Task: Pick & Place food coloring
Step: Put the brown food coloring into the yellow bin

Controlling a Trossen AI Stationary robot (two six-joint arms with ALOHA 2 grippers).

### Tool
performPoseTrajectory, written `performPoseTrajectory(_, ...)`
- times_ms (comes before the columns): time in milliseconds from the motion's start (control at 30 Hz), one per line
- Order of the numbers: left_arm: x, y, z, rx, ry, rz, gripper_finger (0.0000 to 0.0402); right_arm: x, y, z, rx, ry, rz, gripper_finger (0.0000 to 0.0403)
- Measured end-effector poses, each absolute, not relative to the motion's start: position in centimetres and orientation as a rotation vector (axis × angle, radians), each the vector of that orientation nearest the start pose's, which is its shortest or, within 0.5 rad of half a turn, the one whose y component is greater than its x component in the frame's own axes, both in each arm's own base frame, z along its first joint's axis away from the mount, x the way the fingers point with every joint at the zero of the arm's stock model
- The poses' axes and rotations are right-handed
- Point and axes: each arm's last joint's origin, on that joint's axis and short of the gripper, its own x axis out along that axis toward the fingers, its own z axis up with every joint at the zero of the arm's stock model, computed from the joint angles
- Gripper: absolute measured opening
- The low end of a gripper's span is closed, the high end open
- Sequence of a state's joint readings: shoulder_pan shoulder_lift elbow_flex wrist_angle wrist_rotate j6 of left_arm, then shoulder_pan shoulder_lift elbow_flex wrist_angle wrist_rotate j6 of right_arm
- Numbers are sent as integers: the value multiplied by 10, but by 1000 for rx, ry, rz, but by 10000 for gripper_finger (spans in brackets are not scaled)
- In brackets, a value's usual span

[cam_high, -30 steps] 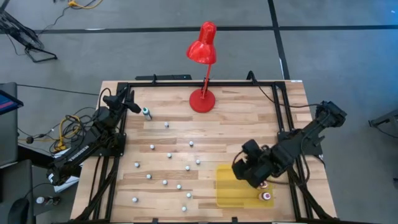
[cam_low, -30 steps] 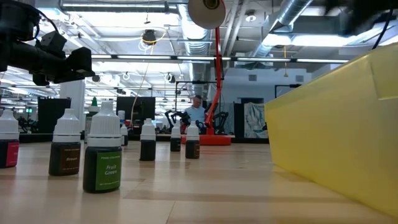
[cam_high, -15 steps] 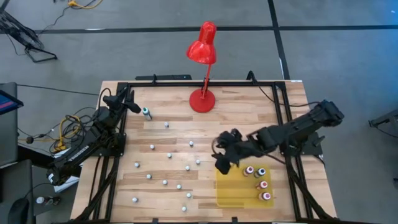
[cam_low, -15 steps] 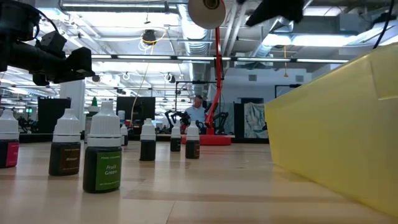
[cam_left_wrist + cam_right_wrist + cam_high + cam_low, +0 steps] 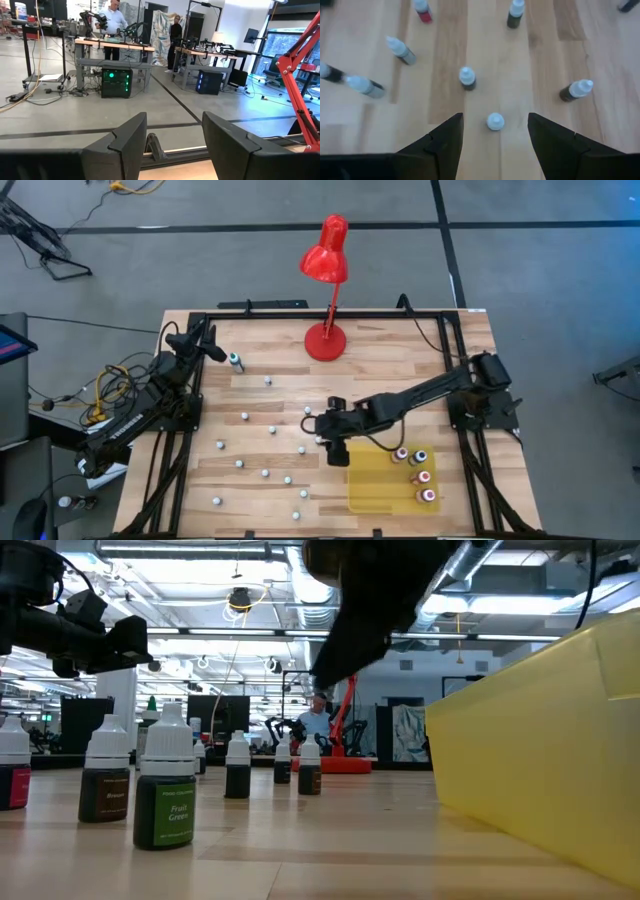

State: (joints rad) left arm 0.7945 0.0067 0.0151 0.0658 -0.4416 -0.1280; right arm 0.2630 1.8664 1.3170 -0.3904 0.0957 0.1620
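Observation:
Several tiny food coloring bottles with pale caps stand loose on the wooden table, on its left and middle. Several more stand in the yellow tray near the front right. My right gripper hangs open above the loose bottles just left of the tray, pointing slantwise down. In the right wrist view one pale-capped bottle stands just ahead of the gap between its fingers, untouched. My left gripper waits open at the table's far left edge, pointing level into the room.
A red desk lamp stands on its base at the far middle. A black frame runs round the table. In the low view a green bottle and a brown one stand close, the yellow tray wall to the right.
My right gripper has swung from above the yellow tray toward the table's left, over the loose bottles, sinking and rolling its wrist as it went. The bottles in the tray that it covered now show. The left arm has kept still.

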Motion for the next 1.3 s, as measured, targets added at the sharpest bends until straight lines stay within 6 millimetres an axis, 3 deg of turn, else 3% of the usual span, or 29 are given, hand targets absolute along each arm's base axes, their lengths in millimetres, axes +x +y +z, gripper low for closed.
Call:
performPoseTrajectory(367, 57, 76, 174, -97, -157, 1229, 184, 402, 76, 157, 84, 1009, 146, 191)
performPoseTrajectory(600, 57, 76, 174, -97, -157, 1229, 184, 407, 74, 139, 131, 1038, 135, 174)
performPoseTrajectory(867, 57, 76, 174, -97, -157, 1230, 184, 408, 76, 129, 206, 1071, 178, 91)
performPoseTrajectory(1000, 57, 76, 174, -97, -157, 1229, 184, 409, 78, 130, 218, 1062, 183, 47)
performPoseTrajectory(1067, 57, 76, 174, -97, -157, 1229, 184, 409, 78, 132, 247, 1074, 165, 47)
performPoseTrajectory(1300, 57, 76, 174, -97, -157, 1229, 184, 404, 85, 182, 294, 1027, 198, 54)
